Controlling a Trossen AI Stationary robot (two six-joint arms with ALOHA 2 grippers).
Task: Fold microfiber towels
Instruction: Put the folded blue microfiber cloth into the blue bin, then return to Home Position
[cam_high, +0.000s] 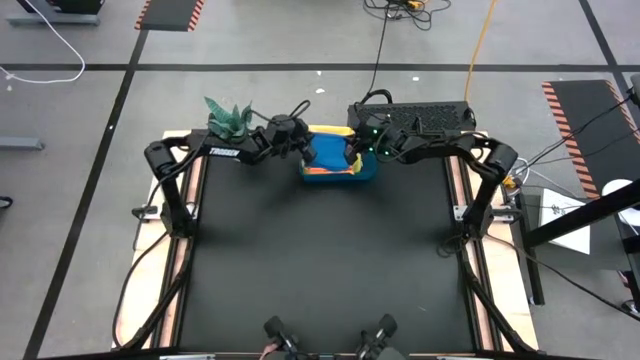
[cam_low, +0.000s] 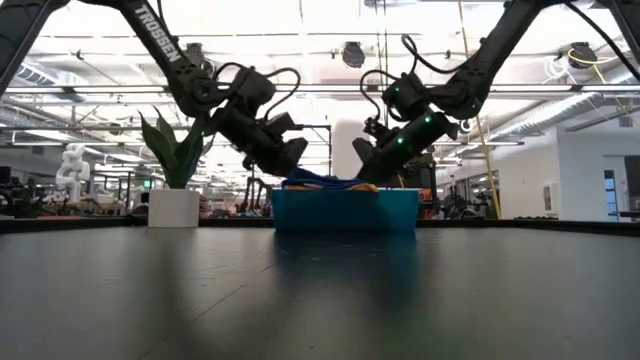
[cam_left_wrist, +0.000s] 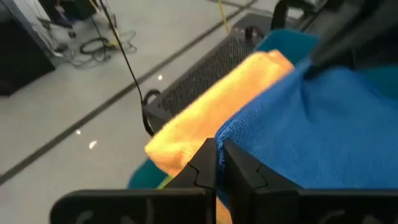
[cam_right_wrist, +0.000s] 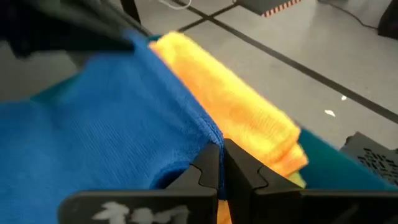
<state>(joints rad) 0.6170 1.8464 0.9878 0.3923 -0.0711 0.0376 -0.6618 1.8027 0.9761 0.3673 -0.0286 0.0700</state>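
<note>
1. Left wrist view: the left hand (cam_left_wrist: 216, 163) has its fingers pressed together at the edge of the blue towel (cam_left_wrist: 311, 130). The cloth hem meets the fingertips, so it appears pinched there, though how much fabric is caught cannot be confirmed.
2. Right wrist view: the right hand (cam_right_wrist: 221, 163) is fully closed at the opposite corner of the same blue towel (cam_right_wrist: 106, 137), the hem running straight into the fingertips.
3. Just beside the blue towel lies a yellow-orange towel (cam_right_wrist: 236, 106), folded or bunched, touching it along one side.
4. High view: both hands meet over the teal tray (cam_high: 368, 175) at the far edge of the black counter (cam_high: 320, 270), the left hand (cam_high: 305, 148) coming from one side and the right hand (cam_high: 358, 145) from the other. The towels sit in this tray.
5. Low view: towel fabric (cam_low: 320, 182) crests just above the tray rim (cam_low: 345, 210); both arms angle down onto it.
6. A potted plant (cam_high: 228, 115) stands near the left arm, clear of the work.
7. Judgement: the step in hand is laying the blue towel into the tray by two corners. To do it well, both hands should lower together and level, keep the edge taut between them, and lay it on top of the yellow-orange towel. A thin pinch may slip; verify the hold before lowering.
</note>
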